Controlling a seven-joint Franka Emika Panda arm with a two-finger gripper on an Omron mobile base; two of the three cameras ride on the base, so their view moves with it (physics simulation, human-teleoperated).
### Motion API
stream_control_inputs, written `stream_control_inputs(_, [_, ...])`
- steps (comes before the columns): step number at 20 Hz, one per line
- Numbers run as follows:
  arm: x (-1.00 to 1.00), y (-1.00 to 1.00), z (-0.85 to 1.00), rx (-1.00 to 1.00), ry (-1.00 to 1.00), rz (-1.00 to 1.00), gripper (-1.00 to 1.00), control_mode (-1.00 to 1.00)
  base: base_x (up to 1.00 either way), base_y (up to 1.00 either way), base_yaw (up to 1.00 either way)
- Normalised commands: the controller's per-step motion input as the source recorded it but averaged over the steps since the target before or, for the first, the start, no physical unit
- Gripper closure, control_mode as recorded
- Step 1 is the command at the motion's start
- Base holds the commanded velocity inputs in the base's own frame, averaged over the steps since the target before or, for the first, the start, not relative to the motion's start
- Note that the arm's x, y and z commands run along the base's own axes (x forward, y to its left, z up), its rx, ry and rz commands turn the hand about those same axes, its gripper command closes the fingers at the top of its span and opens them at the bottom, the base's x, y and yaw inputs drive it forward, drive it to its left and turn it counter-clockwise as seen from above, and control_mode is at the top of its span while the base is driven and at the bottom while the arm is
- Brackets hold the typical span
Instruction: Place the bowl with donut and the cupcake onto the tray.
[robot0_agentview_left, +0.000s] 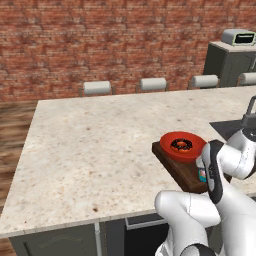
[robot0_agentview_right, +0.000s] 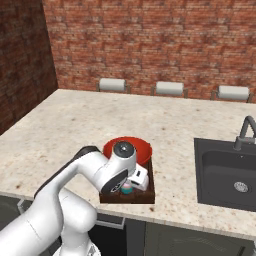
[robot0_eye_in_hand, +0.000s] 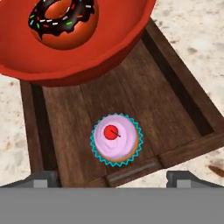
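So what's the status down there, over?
Tool open, above cupcake. Cupcake and bowl with donut on tray. Nothing in the way.

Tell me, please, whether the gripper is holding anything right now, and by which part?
Nothing is held. The gripper is open above the cupcake, which stands free on the tray, clear of both fingertips.

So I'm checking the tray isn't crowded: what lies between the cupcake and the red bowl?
Nothing but bare wood. In the hand view, the tray floor runs clear between the cupcake and the bowl holding the donut.
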Motion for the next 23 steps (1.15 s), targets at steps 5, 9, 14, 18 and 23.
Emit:
stream_control_inputs(5, [-0.34, 0.18, 0.36, -0.04, -0.02, 0.00, -1.00, -1.00, 0.00, 0.00, 0.00])
stream_control_inputs(9, [-0.37, 0.46, 0.36, -0.07, -0.01, 0.00, -1.00, -1.00, 0.00, 0.00, 0.00])
stream_control_inputs(14, [-0.40, 0.49, 0.36, -0.07, 0.00, 0.00, -1.00, -1.00, 0.00, 0.00, 0.00])
stream_control_inputs(18, [-0.36, 0.41, 0.43, -0.07, 0.00, 0.00, -1.00, -1.00, 0.00, 0.00, 0.00])
stream_control_inputs(23, [-0.42, 0.27, 0.37, -0.07, 0.00, 0.00, -1.00, -1.00, 0.00, 0.00, 0.00])
